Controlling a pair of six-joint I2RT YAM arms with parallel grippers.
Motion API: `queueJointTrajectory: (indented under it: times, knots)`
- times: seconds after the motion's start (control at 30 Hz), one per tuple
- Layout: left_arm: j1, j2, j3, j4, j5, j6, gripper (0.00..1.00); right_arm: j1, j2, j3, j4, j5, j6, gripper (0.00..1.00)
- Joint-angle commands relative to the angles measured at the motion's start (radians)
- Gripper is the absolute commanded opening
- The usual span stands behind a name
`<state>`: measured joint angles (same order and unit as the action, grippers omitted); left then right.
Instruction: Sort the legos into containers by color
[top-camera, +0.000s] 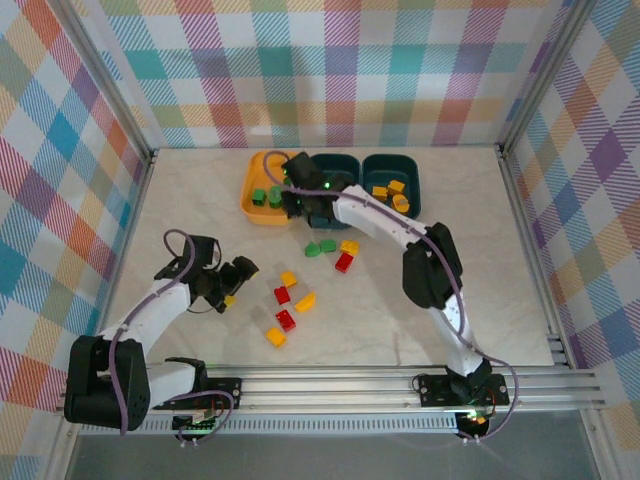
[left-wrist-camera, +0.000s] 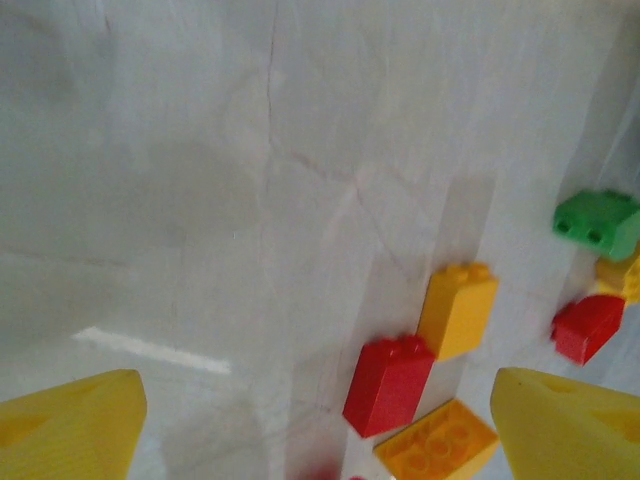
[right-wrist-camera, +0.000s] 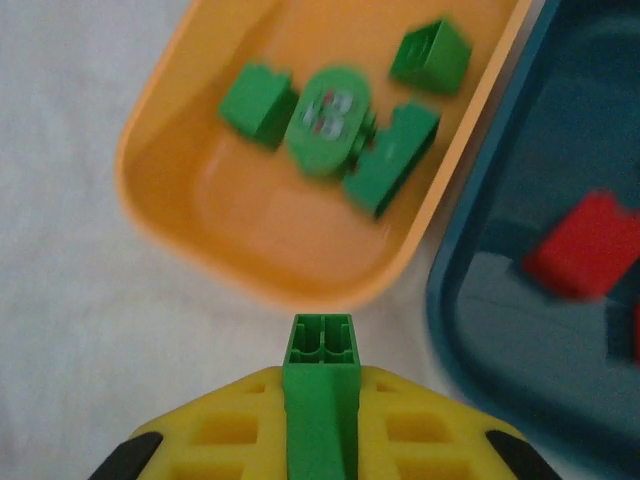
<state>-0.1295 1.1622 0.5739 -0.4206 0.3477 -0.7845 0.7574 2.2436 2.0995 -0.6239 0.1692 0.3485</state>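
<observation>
Right gripper (right-wrist-camera: 320, 430) clamped a green brick (right-wrist-camera: 320, 350) beside the orange tub (right-wrist-camera: 280, 235) — next it needed to clear the rim and release; left gripper (left-wrist-camera: 315, 425) gaped empty.

On my screen the desk (left-wrist-camera: 200, 150) looked glossy, a pale marbled surface with faint veins. The legos (left-wrist-camera: 388, 385) were smooth, glossy plastic, as was the green lego (right-wrist-camera: 320, 390) in the yellow, matt plastic jaws. The orange tub (right-wrist-camera: 160, 200) and teal tub (right-wrist-camera: 470, 330) shone softly; the rail (top-camera: 350, 385) was ribbed metal.
</observation>
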Motion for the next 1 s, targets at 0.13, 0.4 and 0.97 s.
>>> queueJointTrajectory:
  times: [0.13, 0.4, 0.97]
  knots:
    - [-0.027, -0.147, -0.04, -0.088, 0.015, 0.061, 0.89, -0.066, 0.224, 0.323, -0.19, -0.064, -0.084, 0.14]
    - [-0.029, -0.172, -0.073, -0.068, 0.039, 0.06, 0.89, -0.066, 0.253, 0.387, -0.2, -0.078, -0.071, 0.14]
    - [-0.029, -0.134, -0.036, -0.096, 0.065, 0.099, 0.9, -0.063, 0.352, 0.496, -0.202, -0.112, -0.019, 0.36]
